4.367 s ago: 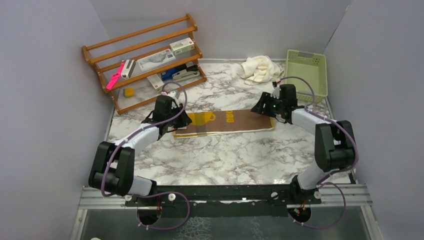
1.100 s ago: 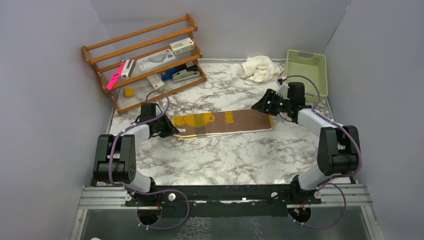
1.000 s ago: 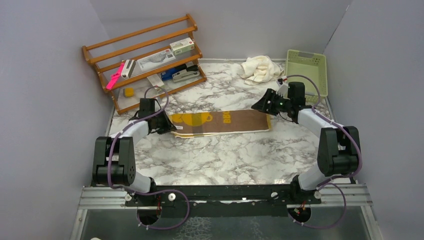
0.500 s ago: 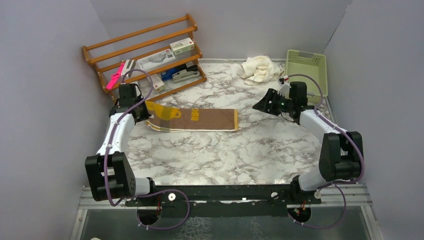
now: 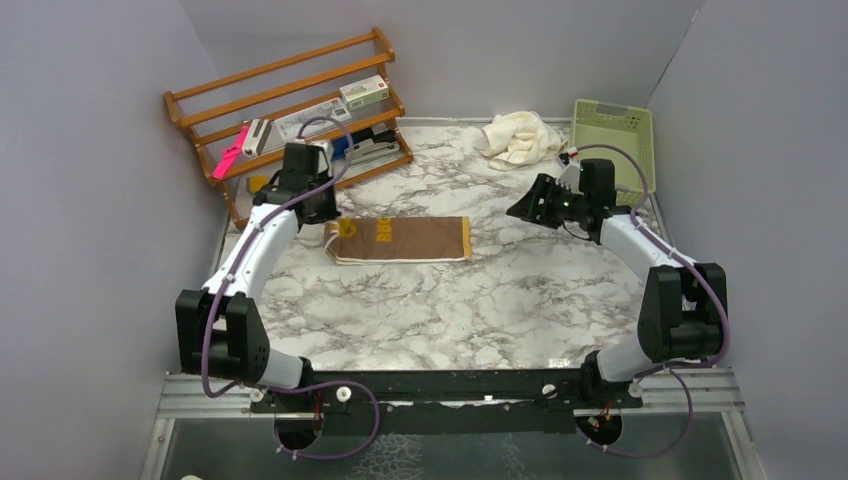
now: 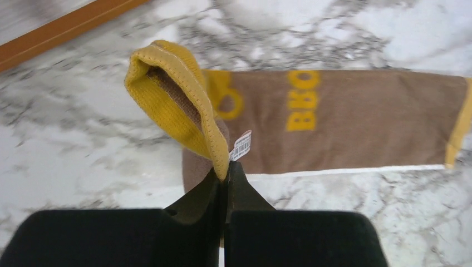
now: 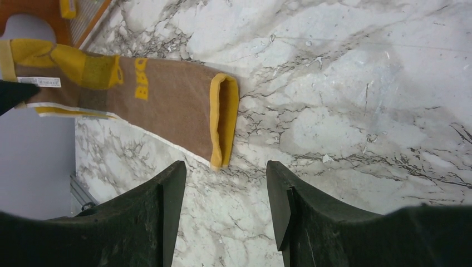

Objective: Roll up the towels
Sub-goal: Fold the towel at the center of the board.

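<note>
So the left tool (image 6: 225, 173) is pinching the mustard towel (image 5: 410, 238) right at its left end, fingers pressed tight together on the yellow edge. That end is curling up off the desk (image 5: 450, 310) in a little loop, yellow side out and brown side in, with a small white tag sticking out just beside the fingertips. The rest of the towel is lying flat, brown side up, with yellow "BBQ" lettering showing, roughly mid-desk in front of the wooden rack (image 5: 290, 110).

The right tool (image 7: 224, 172) is hanging with its fingers spread, gripping nothing, off past the towel's right end, which is folded over into a yellow hem.

The cream towel (image 5: 520, 138) is sitting crumpled at the back of the desk, just beside the green basket (image 5: 612, 103).
</note>
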You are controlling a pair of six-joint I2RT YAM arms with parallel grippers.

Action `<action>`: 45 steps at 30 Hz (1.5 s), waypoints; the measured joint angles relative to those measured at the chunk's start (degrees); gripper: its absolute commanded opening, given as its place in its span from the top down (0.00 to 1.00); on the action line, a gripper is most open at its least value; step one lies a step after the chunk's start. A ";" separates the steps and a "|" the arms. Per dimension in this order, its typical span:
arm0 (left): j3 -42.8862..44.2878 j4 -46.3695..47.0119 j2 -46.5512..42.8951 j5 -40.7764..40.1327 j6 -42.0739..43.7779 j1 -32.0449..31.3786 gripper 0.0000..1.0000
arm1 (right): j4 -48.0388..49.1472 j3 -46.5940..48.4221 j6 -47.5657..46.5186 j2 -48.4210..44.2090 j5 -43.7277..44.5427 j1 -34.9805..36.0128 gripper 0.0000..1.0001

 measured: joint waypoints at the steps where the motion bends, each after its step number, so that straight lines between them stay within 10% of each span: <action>1: 1.22 0.00 0.98 0.00 -0.46 -2.45 1.00 | -0.17 0.07 -0.02 0.00 0.02 0.00 0.45; 18: 19.96 -1.73 22.32 -0.09 -5.86 -24.92 1.00 | -1.09 0.07 -0.98 1.05 -0.13 0.00 0.45; 45: 27.06 -5.27 34.27 4.33 -7.21 -32.87 1.00 | -1.01 0.07 -0.96 2.10 -1.90 0.00 0.45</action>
